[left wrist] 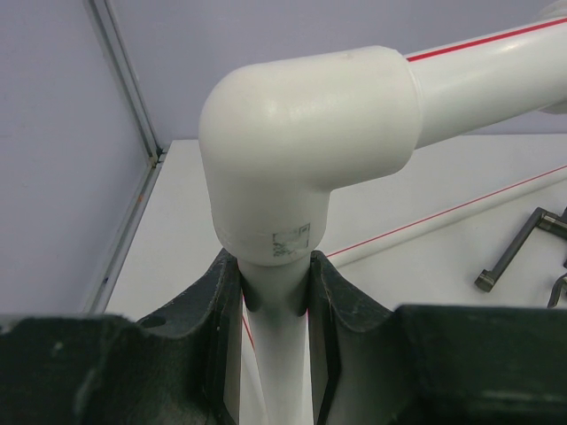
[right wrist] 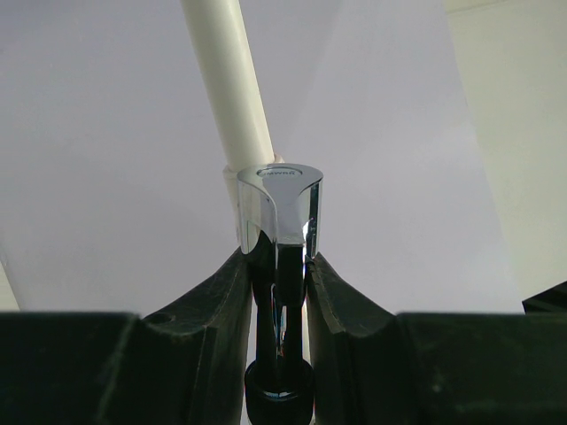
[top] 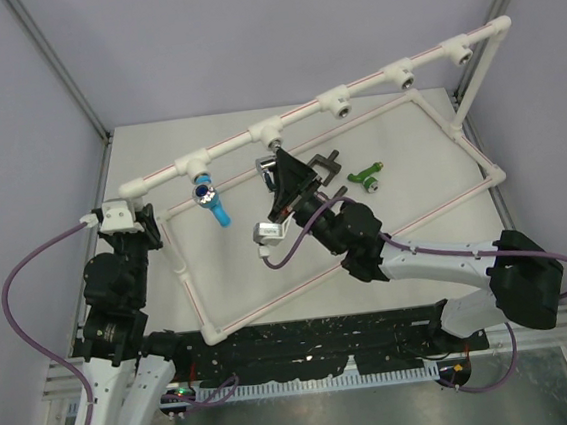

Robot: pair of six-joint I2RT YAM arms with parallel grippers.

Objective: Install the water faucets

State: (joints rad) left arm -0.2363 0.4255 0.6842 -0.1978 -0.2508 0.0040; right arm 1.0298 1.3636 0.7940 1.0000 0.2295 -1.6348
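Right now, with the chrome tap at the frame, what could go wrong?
1. The right gripper pinches the chrome faucet by its slick body; it could slip or cross-thread at the socket.
2. The left gripper braces only the corner post of the white pipe frame, which may twist.

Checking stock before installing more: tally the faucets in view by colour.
Chrome faucet: 1
Blue faucet: 1
Green faucet: 1
Dark brown-grey faucet: 1 sure; a second may lie beside it
Total: 4 sure
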